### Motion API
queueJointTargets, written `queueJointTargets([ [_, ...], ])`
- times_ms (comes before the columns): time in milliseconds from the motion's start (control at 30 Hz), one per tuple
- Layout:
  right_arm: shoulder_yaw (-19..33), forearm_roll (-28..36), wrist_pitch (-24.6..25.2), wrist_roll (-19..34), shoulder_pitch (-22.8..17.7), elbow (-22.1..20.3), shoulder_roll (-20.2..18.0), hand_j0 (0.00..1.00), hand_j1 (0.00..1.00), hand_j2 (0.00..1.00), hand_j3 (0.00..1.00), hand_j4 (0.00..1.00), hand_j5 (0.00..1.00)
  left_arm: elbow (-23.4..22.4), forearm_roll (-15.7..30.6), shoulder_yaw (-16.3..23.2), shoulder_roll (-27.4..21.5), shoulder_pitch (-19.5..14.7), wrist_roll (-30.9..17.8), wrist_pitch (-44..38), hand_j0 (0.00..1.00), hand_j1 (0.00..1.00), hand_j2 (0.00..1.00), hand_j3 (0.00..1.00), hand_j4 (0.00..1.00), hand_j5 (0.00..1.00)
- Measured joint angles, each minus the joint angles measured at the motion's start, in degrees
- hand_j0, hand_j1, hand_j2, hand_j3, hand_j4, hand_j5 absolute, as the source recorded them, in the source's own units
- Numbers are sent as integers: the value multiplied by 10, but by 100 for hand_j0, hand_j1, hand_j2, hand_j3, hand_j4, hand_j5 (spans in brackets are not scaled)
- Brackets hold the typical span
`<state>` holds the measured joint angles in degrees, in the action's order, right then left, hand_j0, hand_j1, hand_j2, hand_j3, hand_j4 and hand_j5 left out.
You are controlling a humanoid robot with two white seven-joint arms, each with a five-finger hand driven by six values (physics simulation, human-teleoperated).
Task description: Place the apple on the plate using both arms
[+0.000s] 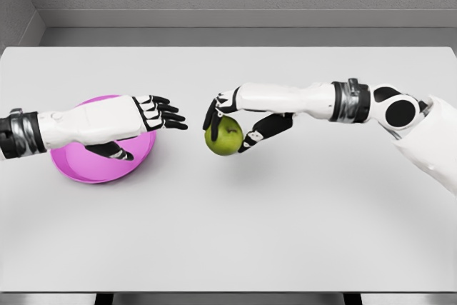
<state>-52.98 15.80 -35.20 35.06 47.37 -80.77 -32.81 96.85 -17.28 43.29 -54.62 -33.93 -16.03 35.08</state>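
Observation:
A green apple [223, 137] hangs a little above the white table near its middle, and my right hand [230, 128] is shut on it, fingers curled over its top and thumb at its right side. A pink plate [102, 164] lies on the table at the left. My left hand [146, 130] hovers over the plate with fingers stretched out toward the apple and thumb hanging low; it holds nothing. A short gap separates the left fingertips [178, 121] from the apple. The left forearm covers the plate's upper part.
The white table [285, 233] spans the whole view, with a grey wall behind its far edge. The front edge runs along the bottom of the picture.

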Motion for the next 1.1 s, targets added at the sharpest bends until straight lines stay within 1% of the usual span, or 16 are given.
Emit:
queueJointTargets([
  [133,10,-1,0,0,-3,50,9,53,53,53,53,53,53,0,0,0,0,-1,0,0,100,100,100,100,100,100],
  [200,16,-4,0,0,-2,74,11,68,68,68,68,68,68,0,0,0,0,-1,-1,0,100,100,100,100,100,100],
  [233,17,-11,0,0,-1,82,11,86,86,86,86,86,86,0,0,0,0,-1,-1,0,100,100,100,100,100,100],
  [267,18,-20,0,0,-1,87,11,90,90,90,90,90,90,0,0,0,0,-1,-1,0,100,100,100,100,100,100],
  [433,16,-53,0,0,-4,91,12,100,100,100,100,100,100,0,0,0,0,-1,-1,0,100,100,100,100,100,100],
  [500,20,-61,0,0,-8,91,9,100,100,100,100,100,100,0,0,0,0,-1,-1,0,100,100,100,100,100,100],
  [533,29,-63,0,0,-11,91,3,100,100,100,100,100,100,0,0,0,0,-1,-1,0,100,100,100,100,100,100],
  [600,73,-67,0,0,-40,91,-10,100,100,100,100,100,100,0,0,0,0,-1,-1,0,100,100,100,100,100,100],
  [667,141,-69,-1,0,-84,93,-29,100,100,100,100,100,100,0,0,0,0,-1,-1,0,100,100,100,100,100,100],
  [700,179,-69,-1,0,-103,94,-37,100,100,100,100,100,100,0,0,1,4,-6,-3,0,100,100,100,100,100,100],
  [733,212,-69,0,0,-112,95,-42,100,100,100,100,100,100,0,0,5,14,-33,-11,0,100,100,100,100,100,100],
  [800,254,-68,0,0,-119,95,-51,100,100,100,100,100,100,-8,1,25,53,-84,-40,0,100,100,100,100,100,100],
  [867,275,-67,1,0,-119,95,-61,100,100,100,100,100,100,-38,1,44,109,-114,-72,0,100,100,100,100,100,100],
  [967,287,-69,1,0,-128,92,-68,100,100,100,100,100,100,-88,-12,63,186,-126,-112,0,100,100,100,100,100,100],
  [1033,288,-79,1,0,-130,91,-71,100,100,100,100,100,100,-109,-33,70,221,-132,-124,0,100,100,100,100,100,100],
  [1100,287,-90,0,0,-130,90,-72,100,100,100,100,100,100,-134,-58,74,244,-134,-130,0,100,100,100,100,100,100],
])
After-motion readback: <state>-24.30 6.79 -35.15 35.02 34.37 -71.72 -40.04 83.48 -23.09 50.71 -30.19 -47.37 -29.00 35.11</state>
